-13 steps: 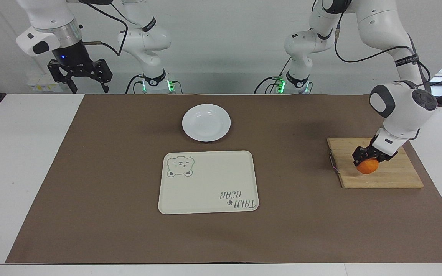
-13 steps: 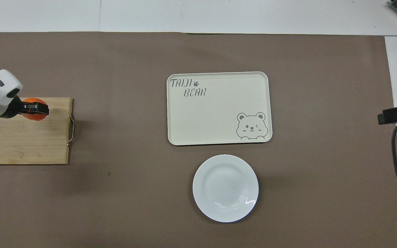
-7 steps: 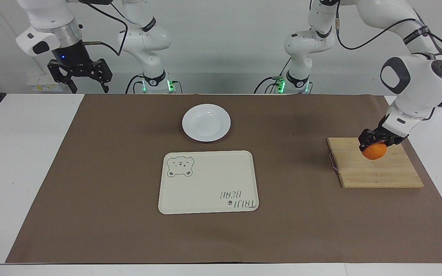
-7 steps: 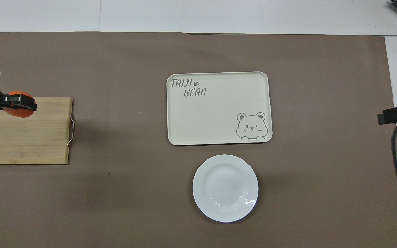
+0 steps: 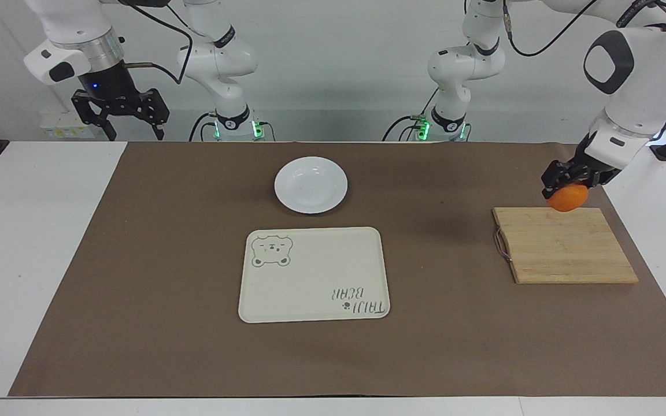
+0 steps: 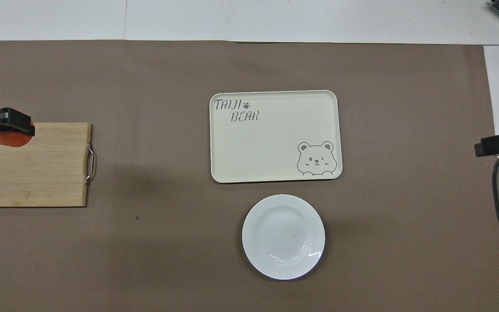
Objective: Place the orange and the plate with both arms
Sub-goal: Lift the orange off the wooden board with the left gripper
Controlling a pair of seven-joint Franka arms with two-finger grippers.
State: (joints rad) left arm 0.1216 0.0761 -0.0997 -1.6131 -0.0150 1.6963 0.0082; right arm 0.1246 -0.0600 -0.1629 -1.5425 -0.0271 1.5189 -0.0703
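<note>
The right gripper [image 5: 130,124] hangs up in the air off the right arm's end of the brown mat [image 5: 194,346], over the white tabletop, with its jaws spread wide and nothing in them. That arm is just waiting.

Closest to the robots is the plate [image 5: 310,185], white and round, sitting flat on the mat about midway along the table, with nothing on it. The cream tray [image 5: 314,274] with the bear drawing and the "TAIJI BEAR" lettering lies just past the plate, a bit farther from the robots, with a small gap between the two.

Down at the left arm's end there's a wooden cutting board [image 5: 564,245] with a little metal handle on the side that faces the tray. The left gripper [image 5: 567,184] is raised over the board, fingers clamped on the orange [image 5: 567,198], which is clear of the wood.
</note>
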